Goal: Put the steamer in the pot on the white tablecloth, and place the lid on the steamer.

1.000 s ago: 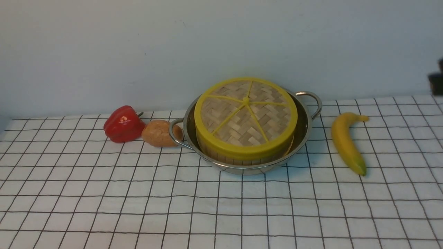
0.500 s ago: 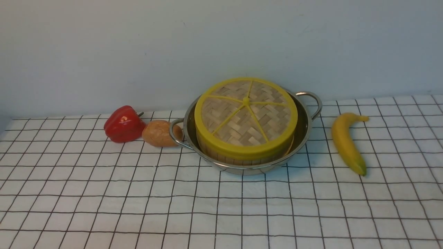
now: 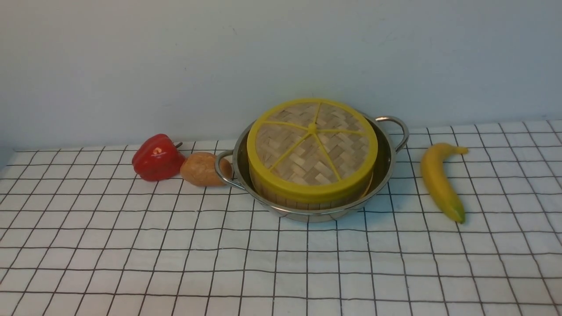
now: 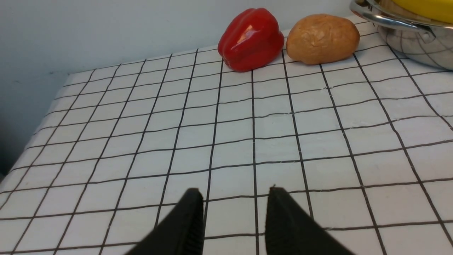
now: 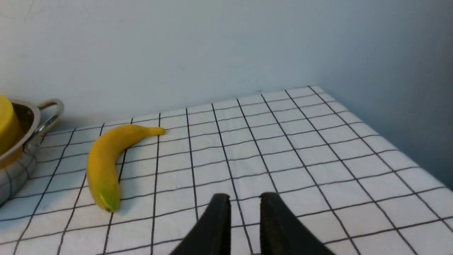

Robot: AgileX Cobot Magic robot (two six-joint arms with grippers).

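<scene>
The steel pot stands on the white tablecloth at the back middle. Inside it sits the steamer, of which only a strip of bamboo wall shows. The woven lid with its yellow rim rests on top and hides the contents. Neither arm appears in the front view. In the left wrist view my left gripper hangs open over bare cloth, well short of the pot. My right gripper is open a little over bare cloth, with nothing between its fingers and the pot far off.
A red pepper and a brown potato lie left of the pot, the potato touching its handle. A banana lies to the right. A wall runs close behind. The cloth ends at table edges on the far left and far right.
A dark part of the right arm at the front view's right edge has gone out of frame. Pot, steamer and lid have not moved.
</scene>
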